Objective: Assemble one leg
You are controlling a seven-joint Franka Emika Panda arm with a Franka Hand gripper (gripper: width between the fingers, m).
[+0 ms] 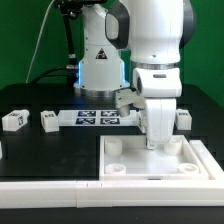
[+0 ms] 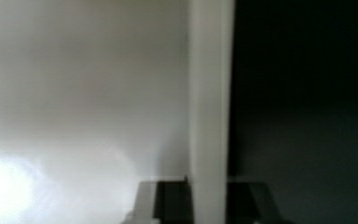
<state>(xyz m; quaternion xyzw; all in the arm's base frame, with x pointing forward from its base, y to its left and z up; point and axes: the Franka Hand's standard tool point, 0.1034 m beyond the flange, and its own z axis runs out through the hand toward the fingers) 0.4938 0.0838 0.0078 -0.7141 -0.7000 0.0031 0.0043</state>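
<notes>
The hand (image 1: 156, 142) hangs straight down from the white arm (image 1: 160, 40) and meets the far rim of the large white tray (image 1: 150, 163), which lies flat on the black worktop (image 1: 40, 150). In the wrist view that rim (image 2: 210, 100) runs as a bright strip between the pale tray floor on one side and the dark worktop on the other. The two dark fingers (image 2: 162, 200) stand one on each face of it. The hand is drawn in narrow and grips the tray by its rim, each finger lying close against the strip as far as the blur lets one see. It holds no leg. The nearest leg (image 1: 182, 118), a small white tagged peg, rests on the worktop just beyond the tray's far corner at the exterior view's right. It lies beside the hand but apart from it. A second leg (image 1: 48, 120) lies well off toward the exterior view's left, past the end of the marker board (image 1: 95, 118), which sits flat between it and the arm. A third leg (image 1: 12, 121) lies further left still, near the edge of the picture. All three rest outside the tray, and none touches it or the fingers.
</notes>
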